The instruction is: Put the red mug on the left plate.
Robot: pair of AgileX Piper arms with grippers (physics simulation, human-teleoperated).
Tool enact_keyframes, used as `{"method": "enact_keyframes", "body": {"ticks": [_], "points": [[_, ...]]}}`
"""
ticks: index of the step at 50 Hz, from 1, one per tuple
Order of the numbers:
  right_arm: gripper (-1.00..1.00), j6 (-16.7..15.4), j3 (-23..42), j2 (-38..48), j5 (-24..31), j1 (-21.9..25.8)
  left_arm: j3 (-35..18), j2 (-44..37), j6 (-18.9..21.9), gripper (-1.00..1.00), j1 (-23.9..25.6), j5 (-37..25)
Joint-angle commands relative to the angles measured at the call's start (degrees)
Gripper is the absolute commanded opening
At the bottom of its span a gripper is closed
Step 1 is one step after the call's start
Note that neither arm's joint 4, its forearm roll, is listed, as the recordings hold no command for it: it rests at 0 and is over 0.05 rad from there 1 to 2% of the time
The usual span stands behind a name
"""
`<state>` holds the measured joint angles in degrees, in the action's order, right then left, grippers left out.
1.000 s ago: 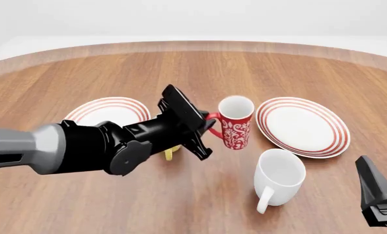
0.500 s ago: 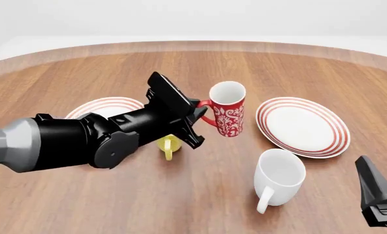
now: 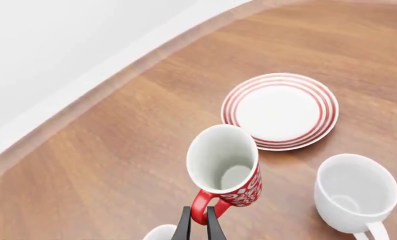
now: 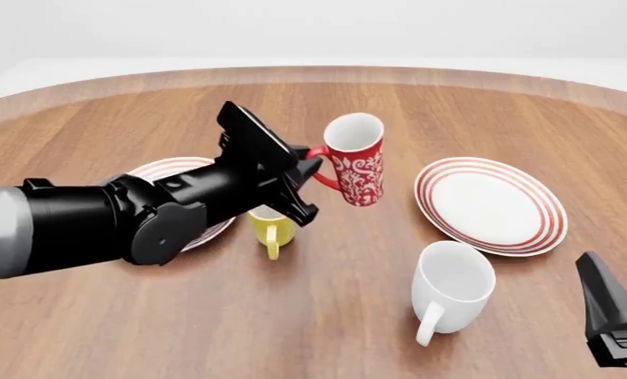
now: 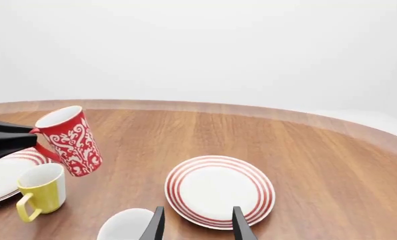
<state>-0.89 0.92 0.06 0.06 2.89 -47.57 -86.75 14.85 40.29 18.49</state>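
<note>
The left gripper [image 4: 305,162] pinches the handle of the red mug [image 4: 353,158], its fingers pressed together on the red loop, and the mug hangs in the air, clear of the table [image 4: 324,316] and tilted with its mouth leaning toward the arm. The step in hand is, by judgement, the carrying: the mug is lifted and must now travel toward the table's left side, where the left plate [image 4: 177,169] lies, mostly hidden under the black arm in the front view. The mug is above the middle of the table, between the two plates, nearer to the far edge than the yellow mug [image 4: 272,227], which stands just beside the left plate on its near side. The next move probably calls for a sideways travel at this height, then bringing the mug upright over the bare centre of the plate before lowering, because a tilted base could land on its edge and tip. The yellow mug is the thing to avoid; the path over it looks free only while the mug keeps high. The right plate [image 4: 490,203] and the white mug [image 4: 452,286] are well apart from this path, toward the right side. The right gripper [image 5: 196,223] rests near the near right corner, its fingers spread and holding nothing.
</note>
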Motion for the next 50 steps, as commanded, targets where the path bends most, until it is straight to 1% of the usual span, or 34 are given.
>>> {"method": "enact_keyframes", "body": {"ticks": [1,6,50], "points": [[1.00,-0.01,0.09,0.00,0.09,0.00,0.08,1.61,-0.35,-1.00,-0.47,-0.12],[1.00,-0.13,-0.64,-0.03,-0.65,0.10,0.37,1.70,-0.57,-1.00,-0.67,0.26],[1.00,-0.18,-0.62,-0.02,-0.47,0.21,0.60,4.29,-2.60,-1.00,-3.14,0.04]]}}
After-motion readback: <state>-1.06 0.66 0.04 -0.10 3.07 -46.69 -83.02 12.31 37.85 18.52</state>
